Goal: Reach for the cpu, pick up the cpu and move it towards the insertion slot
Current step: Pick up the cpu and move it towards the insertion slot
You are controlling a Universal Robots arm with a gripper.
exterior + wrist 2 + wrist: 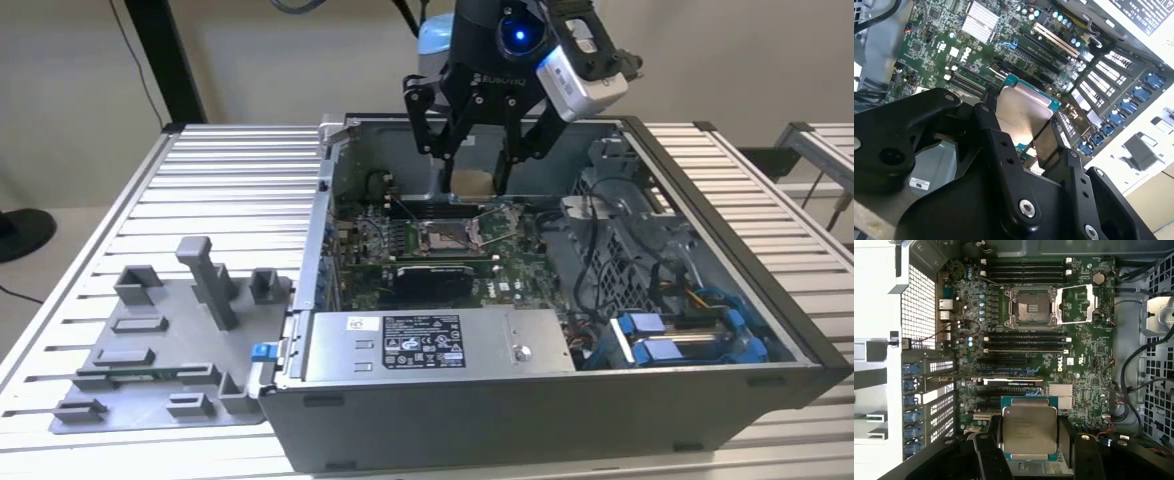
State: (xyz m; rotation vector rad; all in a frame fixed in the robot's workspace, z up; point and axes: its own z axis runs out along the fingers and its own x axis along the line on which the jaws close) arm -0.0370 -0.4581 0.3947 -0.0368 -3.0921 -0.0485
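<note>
First wrist view: gripper fingers clamped on cpu, held flat above motherboard. Beyond it, insertion slot lies open, frame flipped aside, well apart from cpu. Exterior view: gripper hangs inside computer case, above slot.

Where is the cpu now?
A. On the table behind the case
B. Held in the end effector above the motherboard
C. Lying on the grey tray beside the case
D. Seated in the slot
B: in both wrist views the cpu sits between the end effector fingers, and the slot is open and bare.
</note>
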